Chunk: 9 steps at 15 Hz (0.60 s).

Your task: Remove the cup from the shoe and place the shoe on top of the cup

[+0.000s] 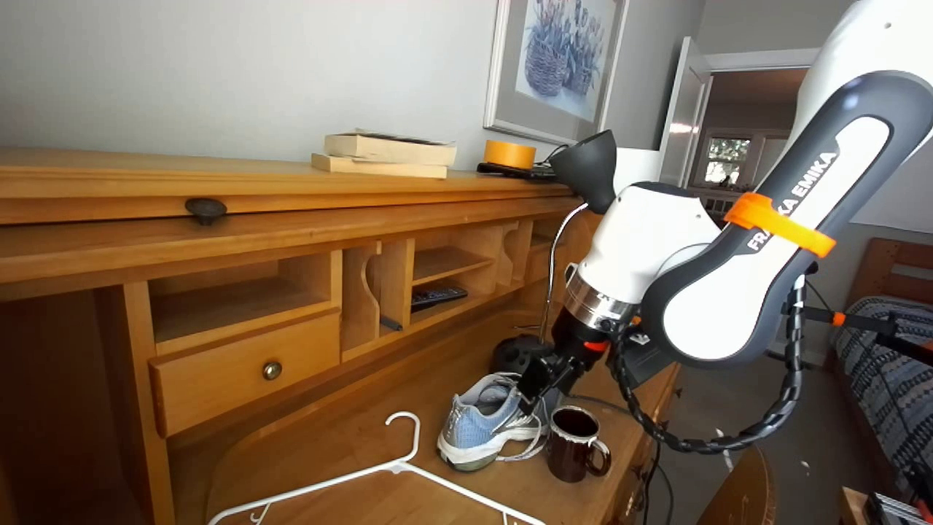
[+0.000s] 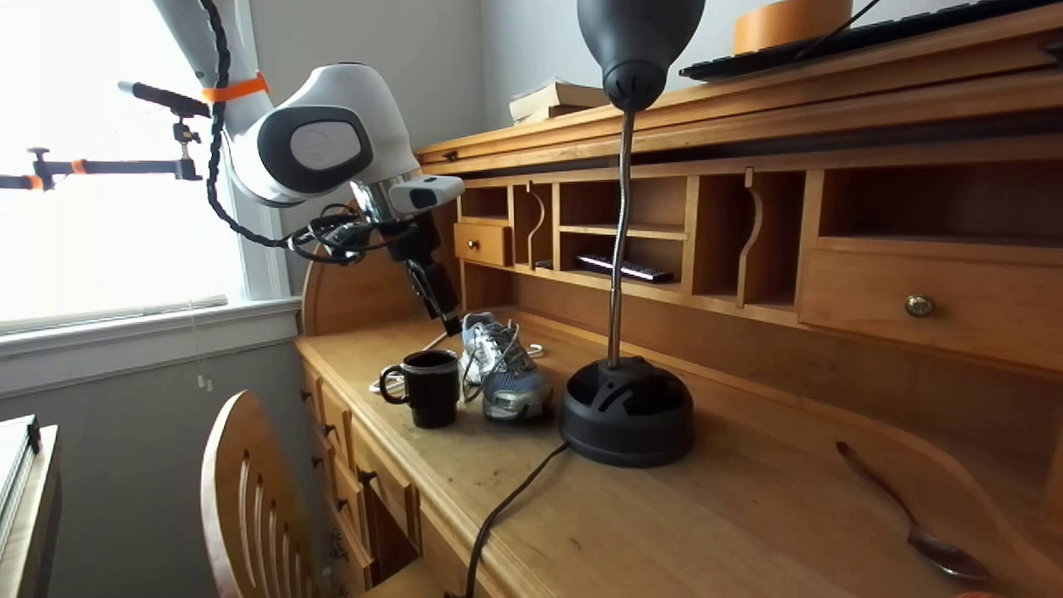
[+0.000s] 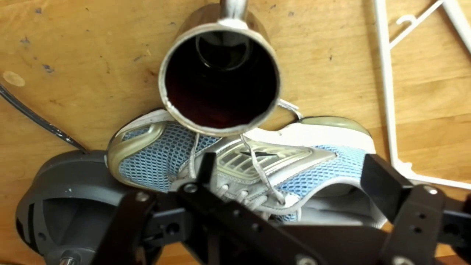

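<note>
1. The fingers (image 3: 384, 186) stand wide apart and grasp nothing. In the wrist view they spread along the length of the shoe (image 3: 272, 162), one over its laced middle, one by the heel. Whether a tip brushes the shoe cannot be told.

2. The shoe rests on its sole on the counter (image 2: 747, 515), opening upward, with loose laces. That pose probably suits a lift: the edge around the opening offers something thin to pinch, though the fingers would likely have to turn to close across it.

3. The cup (image 2: 433, 390) stands upright on the counter, out of the shoe and beside it, toward the front edge; whether they touch is hard to tell. So the first half of the task looks done, and the second is not. With its mouth up and handle turned away from the shoe, the cup seems ready to bear it, but the rim is a narrow perch and the shoe could tip off.

4. The lamp base (image 2: 627, 423) sits close by the toe, so a careless swing that way might knock it.

5. The hanger (image 1: 398, 465) lies flat near the heel and seems to play no part.

6. The spoon (image 2: 947, 555) lies well apart, farther along the counter.
</note>
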Motion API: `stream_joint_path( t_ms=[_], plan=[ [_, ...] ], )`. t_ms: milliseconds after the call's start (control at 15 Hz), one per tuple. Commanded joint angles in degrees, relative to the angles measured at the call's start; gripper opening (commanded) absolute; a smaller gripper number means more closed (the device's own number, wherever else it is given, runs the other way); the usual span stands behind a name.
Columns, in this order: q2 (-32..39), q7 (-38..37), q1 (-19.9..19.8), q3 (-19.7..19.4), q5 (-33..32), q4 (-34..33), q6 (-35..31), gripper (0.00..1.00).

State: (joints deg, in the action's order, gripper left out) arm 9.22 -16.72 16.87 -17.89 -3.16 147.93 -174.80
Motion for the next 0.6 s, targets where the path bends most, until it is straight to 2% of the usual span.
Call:
stream_joint_path(
  t_ms=[0, 200, 400, 467, 533],
  plan=[
    [0.0, -7.1, 4.1, -4.5, -4.0, -3.0, 5.0, 1.00],
    [2.3, -14.1, 7.0, -7.2, -7.5, -7.9, 9.7, 1.00],
    [3.6, -19.0, 8.9, -7.4, -8.9, -12.4, 16.4, 1.00],
    [3.7, -21.7, 4.1, -2.3, -11.2, -13.8, 18.9, 1.00],
    [4.4, -24.1, 4.0, -1.7, -12.5, -15.3, 21.2, 1.00]
  ],
)
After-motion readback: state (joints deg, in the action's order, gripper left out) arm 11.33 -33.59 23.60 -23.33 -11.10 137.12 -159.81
